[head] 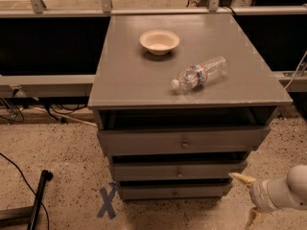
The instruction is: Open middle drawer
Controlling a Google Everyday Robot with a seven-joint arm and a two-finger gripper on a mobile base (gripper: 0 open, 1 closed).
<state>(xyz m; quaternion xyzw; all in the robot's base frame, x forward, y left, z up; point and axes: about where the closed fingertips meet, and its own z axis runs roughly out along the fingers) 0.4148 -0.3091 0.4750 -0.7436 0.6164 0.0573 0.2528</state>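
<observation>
The grey cabinet has three stacked drawers. The middle drawer point(153, 171) is a wide, shallow grey front with a small round metal knob point(179, 173) at its centre, and it sits between the taller top drawer point(144, 142) and the narrower bottom drawer point(144, 192). My gripper point(247, 199) is low at the right, just off the cabinet's lower right corner. It is open, with the two pale fingers spread and nothing between them. It is to the right of the knob and touches no drawer.
On the cabinet top point(124, 80) lie a clear plastic water bottle point(201, 72) on its side and a cream bowl point(159, 41). A blue tape cross point(107, 201) marks the speckled floor at the left front. A black pole point(38, 195) and cables lie at the far left.
</observation>
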